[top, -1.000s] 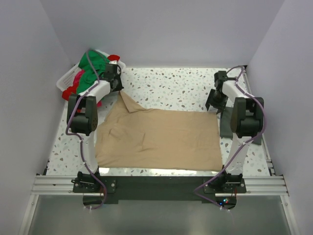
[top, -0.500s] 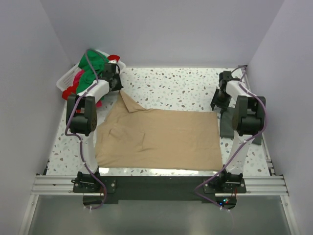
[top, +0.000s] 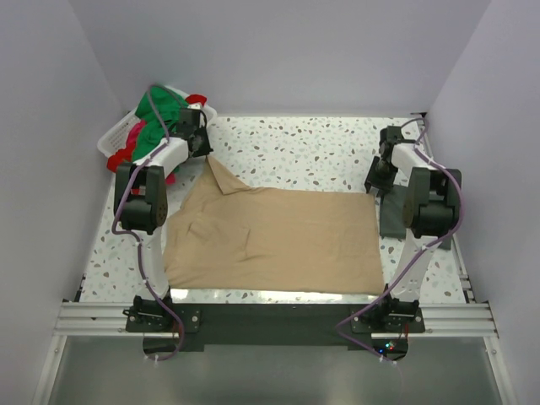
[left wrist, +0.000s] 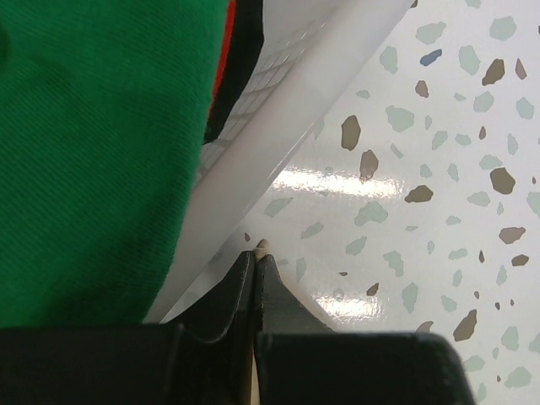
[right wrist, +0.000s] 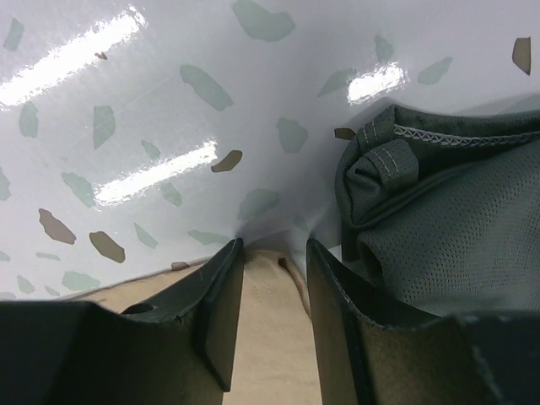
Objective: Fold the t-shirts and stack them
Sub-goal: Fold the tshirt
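Observation:
A tan t-shirt [top: 274, 236] lies spread flat on the speckled table. My left gripper [top: 202, 145] is at its far left corner, next to the basket. The left wrist view shows that gripper [left wrist: 256, 253] shut, with a small tip of the tan t-shirt [left wrist: 261, 245] pinched between its jaws. My right gripper [top: 375, 181] is down at the far right corner. Its jaws [right wrist: 274, 270] stand apart on either side of the tan t-shirt's corner [right wrist: 270, 337] without pressing on it. A folded dark grey t-shirt [top: 392, 218] [right wrist: 447, 228] lies just to the right of it.
A white plastic basket [top: 110, 143] [left wrist: 278, 110] stands at the far left corner, holding a green t-shirt [top: 156, 118] [left wrist: 93, 152] and a red t-shirt [top: 122, 159]. Grey walls enclose the table on three sides.
My right gripper has moved right and down onto the tan shirt's far right corner, and its jaws have narrowed. The left gripper has stayed put, still shut.

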You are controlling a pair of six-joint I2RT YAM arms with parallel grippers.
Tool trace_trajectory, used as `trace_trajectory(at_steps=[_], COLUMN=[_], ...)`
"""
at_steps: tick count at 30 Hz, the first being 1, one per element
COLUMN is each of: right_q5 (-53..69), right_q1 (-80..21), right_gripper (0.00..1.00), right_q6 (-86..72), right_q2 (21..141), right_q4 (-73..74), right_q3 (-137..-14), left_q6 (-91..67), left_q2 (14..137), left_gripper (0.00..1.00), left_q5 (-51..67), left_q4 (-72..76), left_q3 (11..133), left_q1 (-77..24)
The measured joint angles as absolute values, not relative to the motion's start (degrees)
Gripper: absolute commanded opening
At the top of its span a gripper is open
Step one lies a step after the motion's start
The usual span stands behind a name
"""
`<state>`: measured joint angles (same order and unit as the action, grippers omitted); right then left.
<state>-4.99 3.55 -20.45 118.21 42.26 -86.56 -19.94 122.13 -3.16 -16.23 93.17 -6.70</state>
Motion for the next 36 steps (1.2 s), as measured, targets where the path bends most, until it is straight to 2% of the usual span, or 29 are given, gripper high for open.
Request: trace_trajectory(at_steps=[10,11,13,14,19,27,36], right_q5=[-4.9,-5.0,-5.0,-4.9,-4.9,-4.9,-5.0], right_q1=[3.6,3.6,3.6,3.6,3.6,3.5,3.5], right_gripper=[0.29,0.27,0.12,0.08,0.00,0.00,0.00], right_q6=[-20.3,-20.3,-20.3,-20.3,-20.5,-20.6,-21.6], right_q2=[116.6,116.4,116.3,116.3,116.3,120.2,126.5], right_q4=[42.0,42.0,42.2,42.3,42.7,45.6,48.9], right_q3=[-84.0,-83.8,-83.6,-83.6,-83.7,-90.1,-102.7], left_q6=[-20.0,-20.0,-20.0,-19.9,-20.0,-21.2,-22.1], left_q2=[122.1,122.1,122.1,122.1,122.1,122.1,124.8], left_gripper=[0.00,0.00,0.00,0.00,0.00,0.00,0.00], left_q5=[-2.8,-2.8,-2.5,-2.3,-0.4,3.3,5.3], left_q4=[-16.3,-16.3,-16.3,-16.3,-16.2,-16.2,-17.3], left_q3=[93.2,93.2,93.2,93.2,93.2,96.4,109.9], left_q1=[-6.7,-6.7,-6.7,-6.7,-6.7,-6.7,-6.7])
